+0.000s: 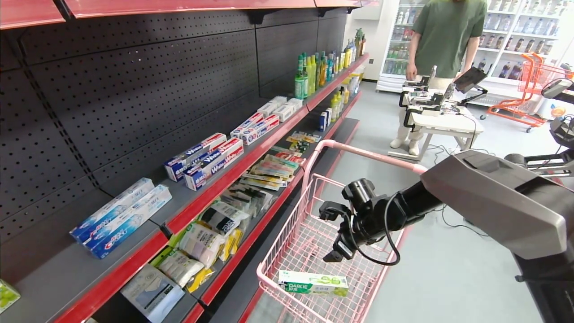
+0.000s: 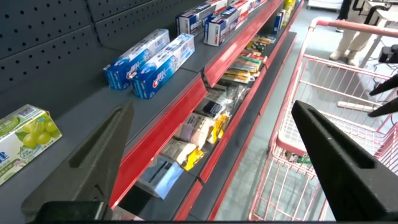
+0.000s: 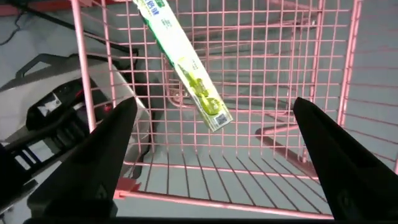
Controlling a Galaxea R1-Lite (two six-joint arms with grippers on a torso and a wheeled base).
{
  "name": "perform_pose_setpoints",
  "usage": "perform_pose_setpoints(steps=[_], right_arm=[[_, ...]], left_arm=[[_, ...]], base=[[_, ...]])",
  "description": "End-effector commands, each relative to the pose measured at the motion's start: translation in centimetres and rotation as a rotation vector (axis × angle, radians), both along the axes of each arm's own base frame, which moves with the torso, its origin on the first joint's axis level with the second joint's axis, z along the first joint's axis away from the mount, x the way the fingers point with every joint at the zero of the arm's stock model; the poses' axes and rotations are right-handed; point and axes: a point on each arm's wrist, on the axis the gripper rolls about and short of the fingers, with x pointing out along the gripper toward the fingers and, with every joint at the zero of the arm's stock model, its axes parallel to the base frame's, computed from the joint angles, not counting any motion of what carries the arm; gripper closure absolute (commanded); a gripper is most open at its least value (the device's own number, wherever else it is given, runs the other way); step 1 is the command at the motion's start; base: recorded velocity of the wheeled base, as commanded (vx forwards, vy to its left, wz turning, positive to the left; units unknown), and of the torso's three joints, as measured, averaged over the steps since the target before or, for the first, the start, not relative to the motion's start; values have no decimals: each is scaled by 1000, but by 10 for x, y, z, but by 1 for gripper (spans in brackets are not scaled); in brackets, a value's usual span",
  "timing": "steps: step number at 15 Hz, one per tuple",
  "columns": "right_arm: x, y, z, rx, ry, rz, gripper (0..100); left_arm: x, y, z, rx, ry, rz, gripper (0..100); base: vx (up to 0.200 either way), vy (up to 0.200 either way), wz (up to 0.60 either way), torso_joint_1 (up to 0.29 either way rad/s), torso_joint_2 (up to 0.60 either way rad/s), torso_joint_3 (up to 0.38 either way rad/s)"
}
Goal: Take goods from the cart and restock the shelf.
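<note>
A green-and-white toothpaste box (image 1: pixel 313 283) (image 3: pixel 186 62) lies flat on the floor of the pink wire cart (image 1: pixel 314 166) (image 3: pixel 280 93). My right gripper (image 1: pixel 334 251) (image 3: pixel 214 106) hangs inside the cart just above the box, pointing down, open and holding nothing. Off at the near end of the top grey shelf (image 1: pixel 67 264), my left gripper (image 2: pixel 212 107) is open and empty over the shelf's red front edge. A matching green box (image 1: pixel 6 296) (image 2: pixel 25 140) lies on that shelf beside it. Blue toothpaste boxes (image 1: pixel 121 220) (image 2: pixel 152 62) lie farther along.
More toothpaste boxes (image 1: pixel 206 157) and bottles (image 1: pixel 314 72) line the shelf toward the far end. The lower shelf (image 1: pixel 210 233) holds several packets. A white work stand (image 1: pixel 444 121) and an orange cart (image 1: pixel 533 85) stand across the grey aisle floor.
</note>
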Motion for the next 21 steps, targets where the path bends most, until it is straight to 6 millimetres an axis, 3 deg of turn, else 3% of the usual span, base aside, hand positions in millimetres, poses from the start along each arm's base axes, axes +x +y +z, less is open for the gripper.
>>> perform_pose_setpoints(steps=[1,8,21], right_arm=[[-3,3,-12,-11,27,11,0],[-8,1,-19,-14,65,-8,0],[-7,-1,-20,-33,44,41,0]], left_arm=[[0,0,0,0,1,1,0],[0,0,0,0,1,1,0],[0,0,0,0,1,1,0]], base=[[0,0,0,0,0,0],[0,0,0,-69,145,78],[0,0,0,-148,323,171]])
